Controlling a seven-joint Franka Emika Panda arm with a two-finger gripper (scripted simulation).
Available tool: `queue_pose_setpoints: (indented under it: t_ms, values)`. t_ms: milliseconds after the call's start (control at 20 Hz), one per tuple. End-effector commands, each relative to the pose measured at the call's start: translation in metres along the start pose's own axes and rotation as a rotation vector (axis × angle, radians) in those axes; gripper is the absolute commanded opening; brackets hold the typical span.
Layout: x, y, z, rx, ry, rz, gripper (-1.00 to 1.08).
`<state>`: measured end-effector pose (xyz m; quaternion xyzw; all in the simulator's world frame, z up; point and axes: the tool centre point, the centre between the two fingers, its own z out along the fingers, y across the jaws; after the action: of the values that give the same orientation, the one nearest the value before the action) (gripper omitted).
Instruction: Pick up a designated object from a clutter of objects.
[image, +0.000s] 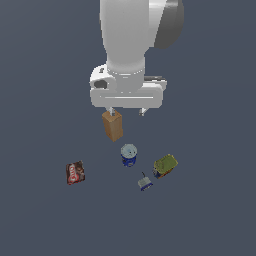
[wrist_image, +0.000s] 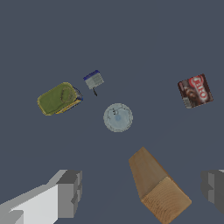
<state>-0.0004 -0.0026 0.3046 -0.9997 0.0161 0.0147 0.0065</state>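
The designated object, a tin with a yellow-green top and dark blue sides (image: 165, 165), lies on the floor at the exterior view's right of the clutter; the wrist view also shows this tin (wrist_image: 58, 98). My gripper (image: 127, 112) hangs open above the clutter, well away from the tin, and holds nothing. In the wrist view the gripper (wrist_image: 141, 192) shows its grey fingers (wrist_image: 68, 192) spread wide. A tan upright block (image: 113, 125) stands just under one finger. The blue cup (image: 128, 155) sits between the block and the tin.
A red-brown packet (image: 75, 173) lies apart at the exterior view's left, and the wrist view shows that packet (wrist_image: 195, 91) too. A tiny blue-grey item (image: 145, 182) rests close beside the tin. In the wrist view the tan block (wrist_image: 157, 188) rises nearest the camera, beyond it the cup (wrist_image: 117, 117).
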Motion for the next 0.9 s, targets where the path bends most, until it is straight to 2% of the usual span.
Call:
queue_pose_setpoints:
  t_ms: [0,850]
  values:
    - [0.0000,0.0000,0.0000,0.000,0.000,0.000,1.00]
    - [0.0038,-0.0015,-0.0039,0.015,-0.001,0.016,1.00]
